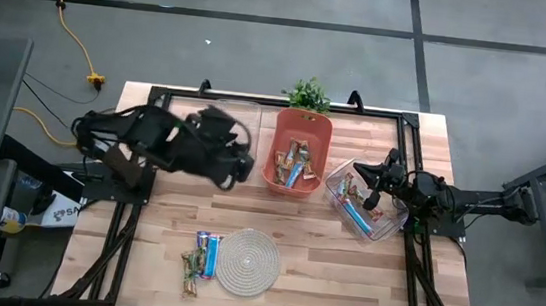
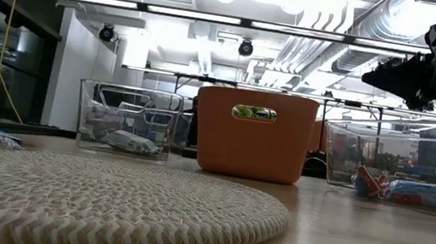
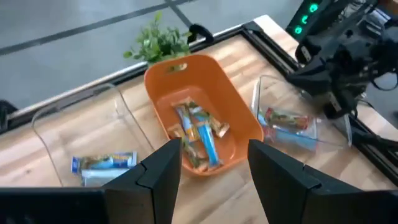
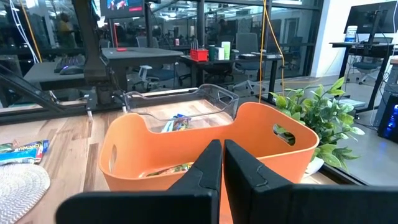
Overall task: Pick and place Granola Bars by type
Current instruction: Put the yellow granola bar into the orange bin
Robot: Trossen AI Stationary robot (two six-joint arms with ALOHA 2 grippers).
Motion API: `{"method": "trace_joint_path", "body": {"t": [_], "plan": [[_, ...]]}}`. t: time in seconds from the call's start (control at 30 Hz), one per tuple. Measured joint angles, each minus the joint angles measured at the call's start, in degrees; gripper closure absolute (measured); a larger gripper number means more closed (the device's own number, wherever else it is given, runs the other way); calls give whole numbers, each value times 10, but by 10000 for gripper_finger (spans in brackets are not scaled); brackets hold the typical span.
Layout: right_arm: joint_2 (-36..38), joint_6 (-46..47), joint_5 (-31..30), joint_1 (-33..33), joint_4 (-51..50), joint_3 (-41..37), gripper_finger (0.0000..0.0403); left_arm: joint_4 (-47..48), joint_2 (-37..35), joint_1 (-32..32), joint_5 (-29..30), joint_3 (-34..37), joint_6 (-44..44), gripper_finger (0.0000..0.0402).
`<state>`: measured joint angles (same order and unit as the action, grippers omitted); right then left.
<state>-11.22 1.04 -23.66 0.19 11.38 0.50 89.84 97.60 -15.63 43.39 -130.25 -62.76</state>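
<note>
Several granola bars (image 1: 294, 163) lie in an orange bin (image 1: 318, 125) at the table's far middle; they also show in the left wrist view (image 3: 198, 130). A light blue bar (image 3: 102, 163) lies in a clear bin (image 1: 242, 108) on the left. Red-brown and blue bars (image 3: 287, 119) lie in a clear bin (image 1: 352, 171) on the right. A few bars (image 1: 201, 257) lie on the table left of the round woven mat (image 1: 247, 261). My left gripper (image 3: 214, 165) is open and empty above the left clear bin. My right gripper (image 4: 222, 165) is shut and empty above the right clear bin.
A small green plant (image 1: 308, 94) stands behind the orange bin. A black frame (image 1: 158, 97) runs along the table's sides. The three bins stand in a row across the far half, as the low view (image 2: 255, 131) shows. Bare wood (image 1: 342, 275) lies right of the mat.
</note>
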Motion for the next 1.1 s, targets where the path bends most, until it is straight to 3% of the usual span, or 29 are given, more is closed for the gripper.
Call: {"method": "trace_joint_path", "body": {"t": [0.2, 0.63, 0.93, 1.1], "plan": [[0, 0, 0, 0, -1, 0, 402, 1, -14, -48, 1, 72, -92, 220], [0, 0, 0, 0, -1, 0, 402, 2, -19, -142, -157, 287, -422, 220], [0, 0, 0, 0, 0, 0, 402, 0, -19, -242, -256, 356, -664, 220], [0, 0, 0, 0, 0, 0, 402, -51, -19, -274, -307, 381, -698, 220]]}}
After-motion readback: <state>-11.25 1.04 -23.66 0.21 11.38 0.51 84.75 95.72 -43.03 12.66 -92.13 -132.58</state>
